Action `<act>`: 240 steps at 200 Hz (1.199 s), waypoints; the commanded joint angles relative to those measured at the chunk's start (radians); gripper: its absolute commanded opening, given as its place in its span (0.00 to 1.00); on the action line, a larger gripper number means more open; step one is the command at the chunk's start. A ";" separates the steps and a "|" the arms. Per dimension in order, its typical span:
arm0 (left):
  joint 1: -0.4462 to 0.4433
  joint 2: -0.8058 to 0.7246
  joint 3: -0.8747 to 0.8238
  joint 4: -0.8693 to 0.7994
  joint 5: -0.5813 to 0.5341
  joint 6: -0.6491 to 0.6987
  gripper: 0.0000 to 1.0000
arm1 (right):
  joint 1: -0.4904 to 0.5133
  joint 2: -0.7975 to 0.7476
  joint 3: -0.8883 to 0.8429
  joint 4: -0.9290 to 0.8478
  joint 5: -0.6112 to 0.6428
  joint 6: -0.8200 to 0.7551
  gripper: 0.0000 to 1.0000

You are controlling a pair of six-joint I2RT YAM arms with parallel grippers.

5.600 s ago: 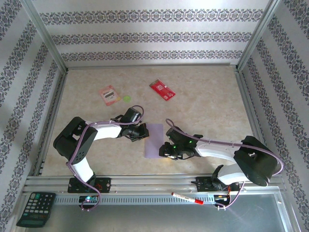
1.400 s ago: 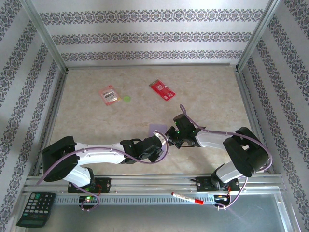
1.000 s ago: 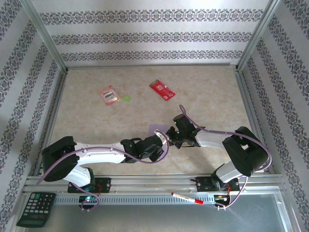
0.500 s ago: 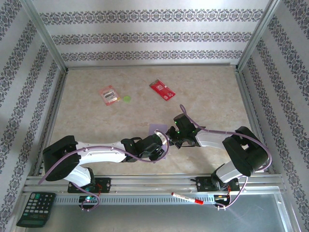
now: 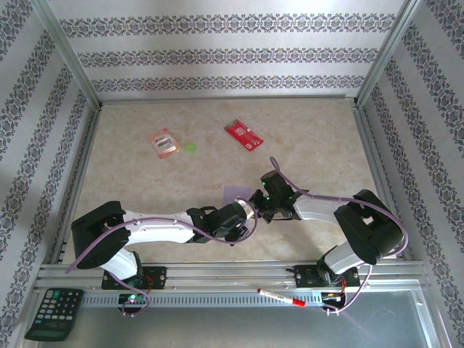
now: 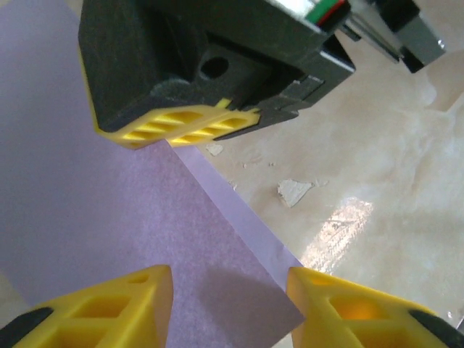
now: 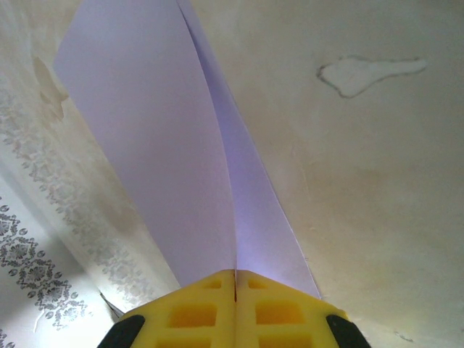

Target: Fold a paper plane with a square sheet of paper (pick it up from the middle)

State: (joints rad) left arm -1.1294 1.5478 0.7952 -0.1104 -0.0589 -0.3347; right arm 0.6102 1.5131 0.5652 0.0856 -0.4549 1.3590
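Just one lilac sheet.

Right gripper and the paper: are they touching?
Touching. The right wrist view shows the right gripper shut, with the paper pinched at its tip and fanning out from there.

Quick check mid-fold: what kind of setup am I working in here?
Likely a lab robot test cell: aluminium frame posts, patterned wallpaper walls boxing in a marble-look table, and a calculator on the front ledge.
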 commanded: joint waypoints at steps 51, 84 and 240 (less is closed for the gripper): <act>0.023 -0.007 0.024 -0.036 -0.022 0.014 0.07 | -0.012 0.007 -0.005 0.008 -0.011 -0.008 0.00; 0.048 -0.034 -0.005 0.003 0.045 0.002 0.00 | -0.016 0.003 -0.008 0.006 -0.009 -0.019 0.00; 0.118 -0.027 -0.056 0.130 0.333 -0.048 0.00 | -0.151 -0.068 0.124 -0.100 -0.139 -0.309 0.18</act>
State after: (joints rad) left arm -1.0252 1.5249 0.7460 -0.0116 0.2375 -0.3618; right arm 0.4515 1.3815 0.6365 -0.0357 -0.5449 1.0985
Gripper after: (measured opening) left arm 0.049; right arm 0.185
